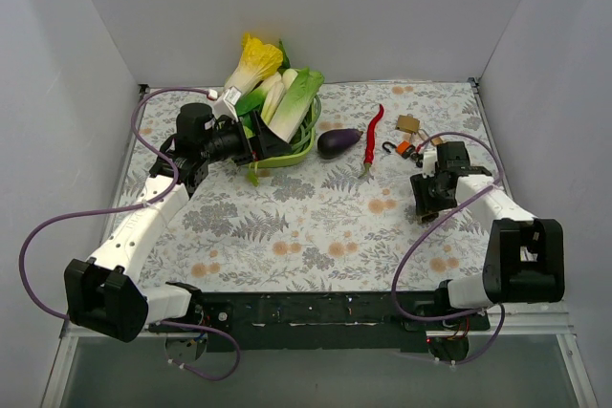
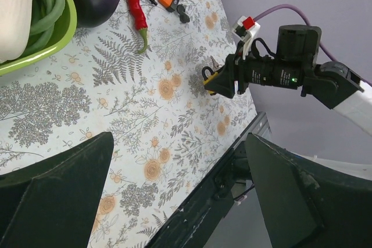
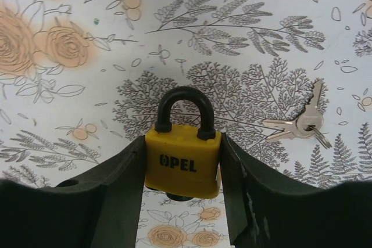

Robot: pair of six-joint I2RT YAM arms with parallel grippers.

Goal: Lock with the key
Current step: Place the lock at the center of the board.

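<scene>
Gripped across the body by the right claw (image 3: 183, 146): the yellow padlock (image 3: 185, 164), shackle up and seemingly seated on both sides. Resting on the worktop (image 3: 70, 85) or hanging just above it? Cannot tell. Lying flat just right of the padlock in the wrist view, apart from it: the bunch of keys (image 3: 299, 125), untouched. Parked well away from the padlock, over by the green basket (image 2: 67, 24): the left claw (image 2: 179, 143), spread wide, holding nothing.

Now the risks. Could twist or slide in the pinch once a key pushes in, with only two fingers on smooth sides. Could be awkward to reach the keyway too: not in view, probably underneath, facing back into the claw. Thin keys lying flat, likely to skid away rather than lift.

As for room: plenty of bare floral worktop to the left of the padlock, free for the left arm to cross. Tighter on the far side of the padlock, with the orange padlock (image 1: 406, 149), brass padlock (image 1: 408, 124) and red chili (image 1: 373, 133) clustered there. Little margin to the right of the padlock either, with the side wall (image 1: 550, 83) close.
</scene>
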